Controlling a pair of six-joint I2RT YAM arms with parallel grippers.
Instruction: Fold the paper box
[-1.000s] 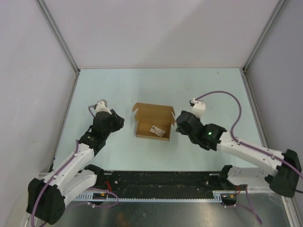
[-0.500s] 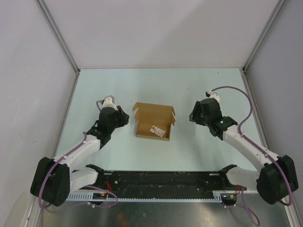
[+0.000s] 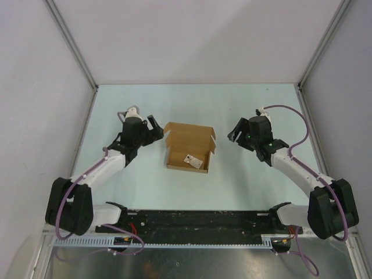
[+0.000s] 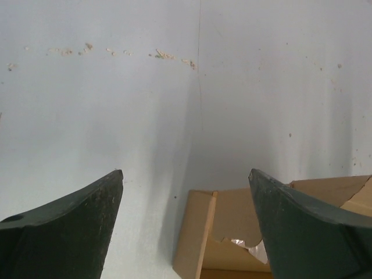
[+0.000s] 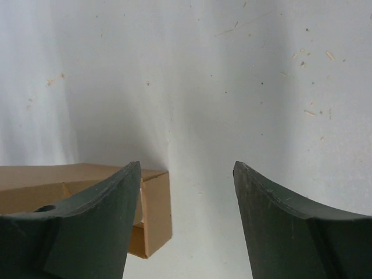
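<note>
Pale table [image 3: 192, 104]: paper box [image 3: 187, 146] centred; left fingers [image 4: 64, 232], right fingers [image 5: 290, 226] wide apart, empty.

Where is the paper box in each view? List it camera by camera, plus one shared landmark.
Top external: paper box at the picture's centre.
Left wrist: bottom right, cut off by the frame edge.
Right wrist: bottom left, also cut off.
Shared landmark: the pale table under it.

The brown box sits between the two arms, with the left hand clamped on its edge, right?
No: the paper box sits between the arms, but the left hand is open, gripping nothing, as the left wrist view shows.
</note>
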